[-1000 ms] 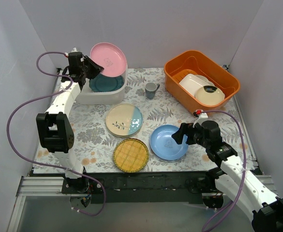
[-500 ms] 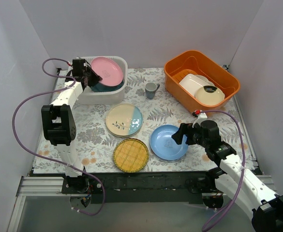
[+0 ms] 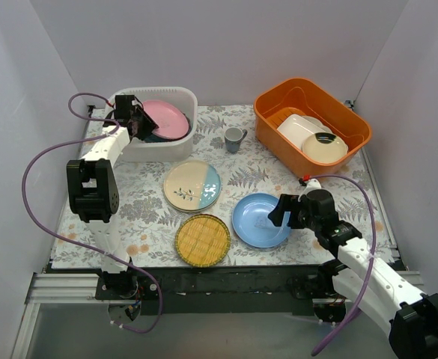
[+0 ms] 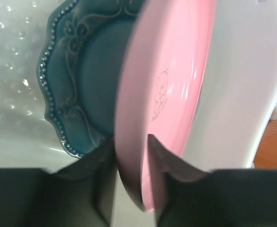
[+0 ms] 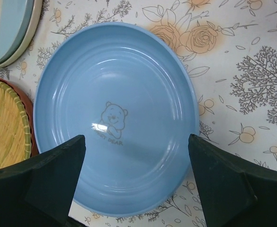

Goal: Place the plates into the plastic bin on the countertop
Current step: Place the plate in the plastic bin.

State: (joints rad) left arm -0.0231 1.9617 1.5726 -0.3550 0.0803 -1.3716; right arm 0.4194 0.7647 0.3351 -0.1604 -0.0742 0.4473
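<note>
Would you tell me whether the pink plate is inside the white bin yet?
Inside the bin: the pink plate tilts over the teal plate; left claw is letting go of its rim.

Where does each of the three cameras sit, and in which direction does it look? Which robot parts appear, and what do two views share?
Top external: above, behind the arm bases, looking down at the countertop; both arms show.
Left wrist: on that wrist, looking into the plastic bin; the left claw is letting go of the pink plate, teal plate behind.
Right wrist: on that wrist, looking down at the light blue plate; the open right claw shows.
Shared: the pink plate, in top and left wrist.
</note>
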